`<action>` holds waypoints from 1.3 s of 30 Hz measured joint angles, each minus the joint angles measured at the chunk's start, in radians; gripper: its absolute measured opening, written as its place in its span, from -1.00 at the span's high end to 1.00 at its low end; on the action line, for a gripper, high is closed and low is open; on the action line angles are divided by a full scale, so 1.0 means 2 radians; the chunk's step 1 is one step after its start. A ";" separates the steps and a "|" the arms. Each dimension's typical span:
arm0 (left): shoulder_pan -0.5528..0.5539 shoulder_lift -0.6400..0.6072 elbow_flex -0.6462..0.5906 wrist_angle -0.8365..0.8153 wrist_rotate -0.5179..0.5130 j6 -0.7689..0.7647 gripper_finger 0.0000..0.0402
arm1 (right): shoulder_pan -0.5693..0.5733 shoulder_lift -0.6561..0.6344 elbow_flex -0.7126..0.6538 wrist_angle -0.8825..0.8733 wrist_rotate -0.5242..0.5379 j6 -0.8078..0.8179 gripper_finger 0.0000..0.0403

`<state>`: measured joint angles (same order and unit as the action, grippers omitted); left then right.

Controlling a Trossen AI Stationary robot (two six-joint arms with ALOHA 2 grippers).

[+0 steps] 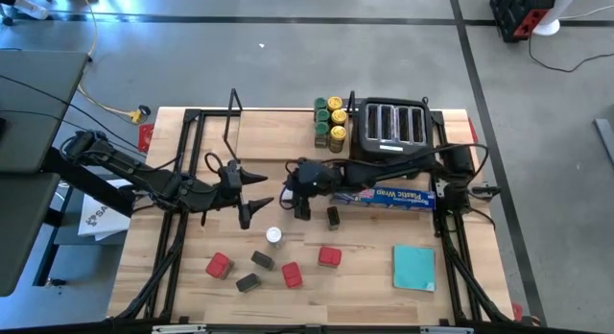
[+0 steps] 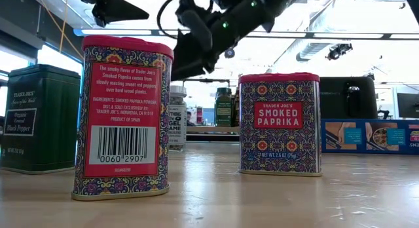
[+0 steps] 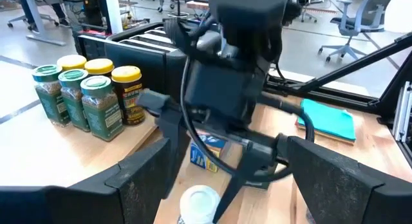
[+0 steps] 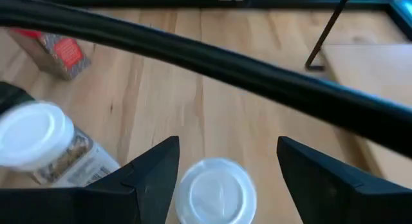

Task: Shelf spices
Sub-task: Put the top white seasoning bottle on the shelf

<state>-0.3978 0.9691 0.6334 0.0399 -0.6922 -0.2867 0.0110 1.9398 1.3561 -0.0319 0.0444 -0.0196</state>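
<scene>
Where the white-lidded jar (image 4: 217, 188) stands: upright on the table between the right gripper's fingers, near mid-table, well apart from the shelf (image 1: 278, 132).
Right gripper (image 4: 228, 153): fingers spread to either side of the lid with a gap on both sides; it has hold of nothing.
Risk at the grasp: if the fingers close off-centre, one pad would likely meet the round lid first and push the jar over or let it squirt out.
Second white-lidded jar (image 4: 35, 134): just beside, standing upright; a sideways sweep of the right arm could knock it over.
Left gripper (image 1: 251, 195): spread wide and empty, hovering close to the right gripper; the two arms are near enough that a lift or turn could bring them together.
Shelved jars (image 1: 329, 121): green and yellow lids bunched at the shelf end beside the toaster (image 1: 391, 125); a jar set down too tight against them could topple one.
Red tins (image 1: 291, 274): at the front of the table, unshelved, out of the immediate path.
</scene>
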 joint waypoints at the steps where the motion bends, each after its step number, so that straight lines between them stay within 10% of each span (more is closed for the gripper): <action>1: 0.000 0.000 0.000 0.002 0.000 -0.001 -0.51 | 0.002 -0.005 0.000 -0.001 0.004 0.000 -0.27; 22: 0.003 0.000 0.000 -0.002 -0.019 -0.013 -0.51 | 0.121 -0.219 0.000 -0.373 0.264 0.111 -0.28; 39: 0.058 0.019 0.000 0.000 0.038 -0.028 -0.51 | 0.209 -0.234 -0.068 -0.423 0.420 0.243 -0.28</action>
<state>-0.2816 1.0068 0.6334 0.0393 -0.6162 -0.3427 0.4282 1.4718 1.2196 -0.8780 0.8838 0.4673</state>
